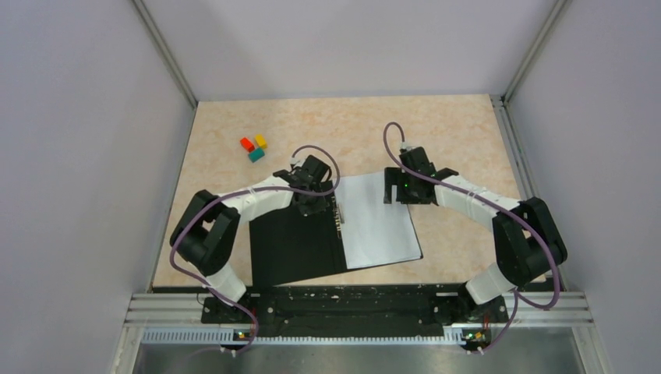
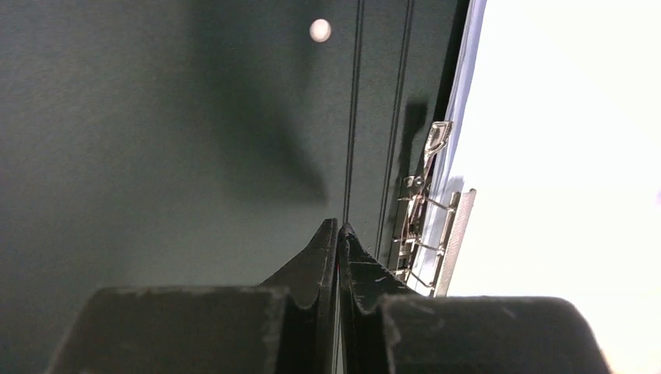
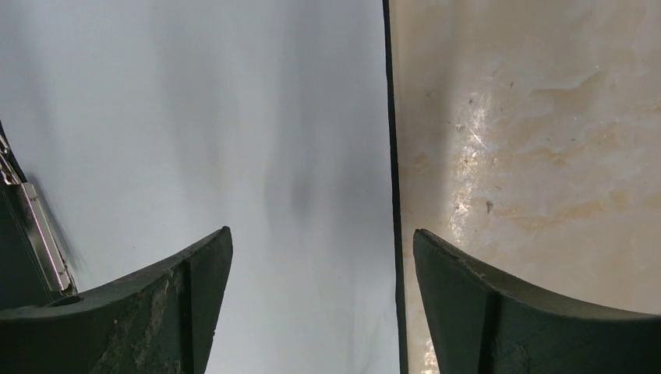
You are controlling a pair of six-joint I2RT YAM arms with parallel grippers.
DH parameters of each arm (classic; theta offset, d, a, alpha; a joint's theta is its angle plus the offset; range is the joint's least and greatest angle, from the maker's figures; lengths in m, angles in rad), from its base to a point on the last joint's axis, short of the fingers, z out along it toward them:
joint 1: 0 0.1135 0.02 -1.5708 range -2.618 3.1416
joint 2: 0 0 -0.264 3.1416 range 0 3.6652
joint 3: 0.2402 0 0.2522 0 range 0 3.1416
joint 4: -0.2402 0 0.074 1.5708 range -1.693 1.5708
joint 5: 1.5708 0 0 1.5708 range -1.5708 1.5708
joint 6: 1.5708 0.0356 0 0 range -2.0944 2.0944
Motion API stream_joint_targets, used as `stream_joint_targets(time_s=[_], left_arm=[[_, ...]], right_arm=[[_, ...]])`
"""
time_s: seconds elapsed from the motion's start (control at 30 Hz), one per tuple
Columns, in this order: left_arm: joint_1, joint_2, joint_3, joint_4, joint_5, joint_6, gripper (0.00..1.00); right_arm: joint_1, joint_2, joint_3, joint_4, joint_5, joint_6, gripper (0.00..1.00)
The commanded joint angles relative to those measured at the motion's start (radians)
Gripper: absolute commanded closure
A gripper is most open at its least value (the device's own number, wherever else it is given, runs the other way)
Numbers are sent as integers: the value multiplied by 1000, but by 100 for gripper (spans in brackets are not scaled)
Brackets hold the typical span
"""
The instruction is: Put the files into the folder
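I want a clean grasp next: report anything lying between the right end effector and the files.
Nothing visible. The right end effector hangs open above the right edge of the files, with bare paper beneath it. The left end effector, shut, is off by the metal clip.

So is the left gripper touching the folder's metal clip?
Apart. In the left wrist view the left gripper, shut, points at the black inside of the folder, and a strip of cover separates it from the metal clip.

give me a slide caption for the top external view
Open folder with white files on its right half, left hand by the spine clip, right hand over the files' right edge.
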Motion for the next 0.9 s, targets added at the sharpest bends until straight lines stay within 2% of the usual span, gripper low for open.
stream_joint_targets(time_s=[0.0, 0.27, 0.87], left_arm=[[-4, 40, 40, 32, 35, 17, 94], [-5, 87, 68, 58, 76, 37, 95], [-6, 188, 147, 43, 95, 66, 97]], right_arm=[[-31, 1, -19, 129, -57, -10, 14], [-75, 38, -23, 191, -104, -9, 10], [-75, 84, -38, 227, -148, 21, 10]])
